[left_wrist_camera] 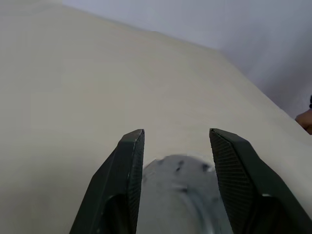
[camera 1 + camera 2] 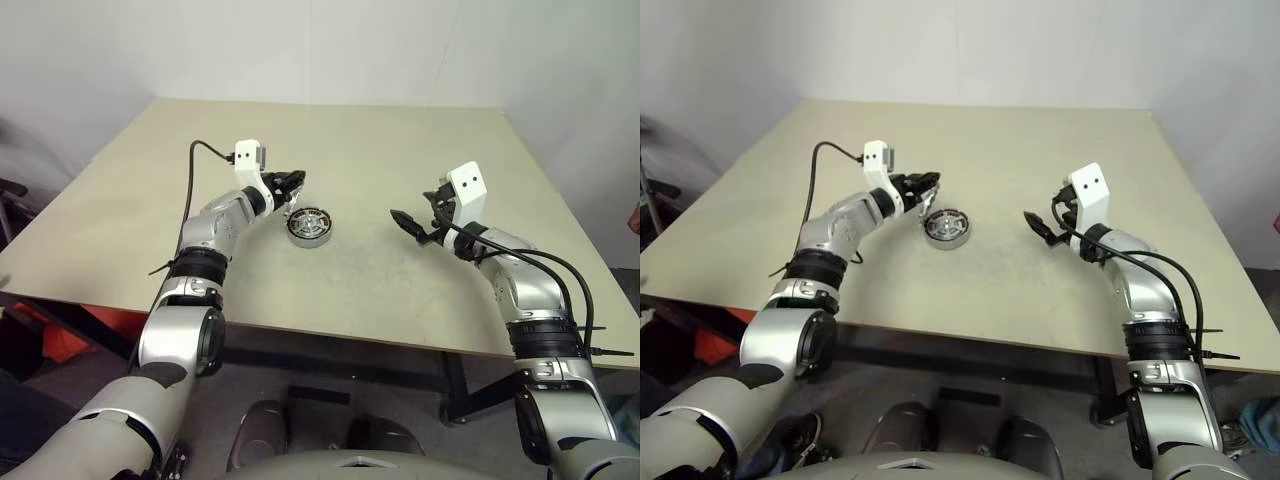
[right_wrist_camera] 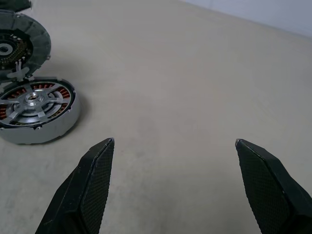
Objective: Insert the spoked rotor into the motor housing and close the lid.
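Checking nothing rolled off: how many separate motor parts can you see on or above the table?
3: the motor housing on the table, the spoked rotor seated inside it, and the lid held by the left gripper just above. Others may be hidden.

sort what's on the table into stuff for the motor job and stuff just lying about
For the job:
- housing on the table, rotor already seated in it
- lid held in the left gripper, above and just behind the housing
- right gripper, open, holding nothing

Lying about:
- nothing else on the table
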